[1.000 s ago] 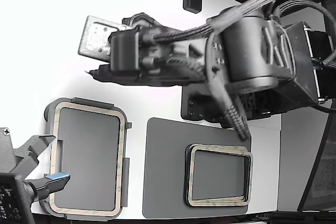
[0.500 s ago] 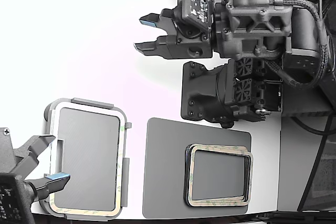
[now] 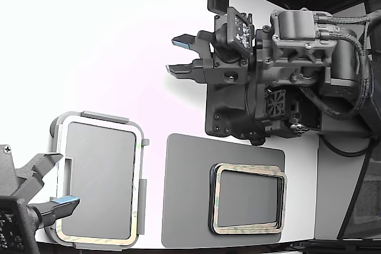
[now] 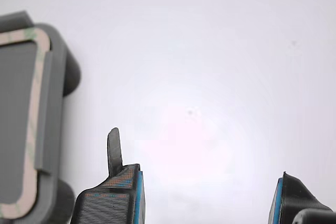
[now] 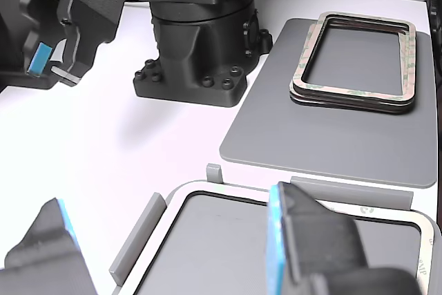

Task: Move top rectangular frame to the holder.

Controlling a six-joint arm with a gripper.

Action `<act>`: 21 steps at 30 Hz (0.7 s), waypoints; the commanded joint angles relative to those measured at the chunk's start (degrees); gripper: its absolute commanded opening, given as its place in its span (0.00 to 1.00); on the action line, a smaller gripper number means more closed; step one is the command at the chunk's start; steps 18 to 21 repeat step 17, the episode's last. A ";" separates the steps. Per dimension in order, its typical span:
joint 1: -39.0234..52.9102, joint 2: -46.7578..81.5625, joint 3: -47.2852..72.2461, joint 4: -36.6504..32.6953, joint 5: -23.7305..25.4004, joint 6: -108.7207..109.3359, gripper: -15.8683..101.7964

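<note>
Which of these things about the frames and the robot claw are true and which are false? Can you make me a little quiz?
1. A thin tan-beige rectangular frame lies on the light grey holder plate. True.
2. The black gripper with blue pads is carrying a frame. False: it is open and empty, above the bare white table.
3. The stack of tan-beige frames sits on the dark grey flat mat. True.
4. The stack of frames touches the holder plate. False: they are apart, with part of the mat and a strip of table between them.
</note>
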 commanded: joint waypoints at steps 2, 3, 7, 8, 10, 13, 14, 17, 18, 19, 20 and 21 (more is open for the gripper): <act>-0.53 9.93 4.39 -0.26 1.14 0.88 0.98; -0.53 11.69 4.92 0.09 1.14 0.88 0.98; -0.53 11.95 5.01 0.26 1.14 1.23 0.98; -0.53 11.87 5.01 0.18 1.32 1.41 0.98; -0.53 11.87 5.01 0.18 1.41 1.49 0.98; -0.53 11.87 5.01 0.18 1.41 1.49 0.98; -0.53 11.87 5.01 0.18 1.41 1.49 0.98; -0.53 11.87 5.01 0.18 1.41 1.49 0.98; -0.53 11.87 5.01 0.18 1.41 1.49 0.98; -0.53 11.87 5.01 0.18 1.41 1.49 0.98; -0.53 11.87 5.01 0.18 1.41 1.49 0.98; -0.53 11.87 5.01 0.18 1.41 1.49 0.98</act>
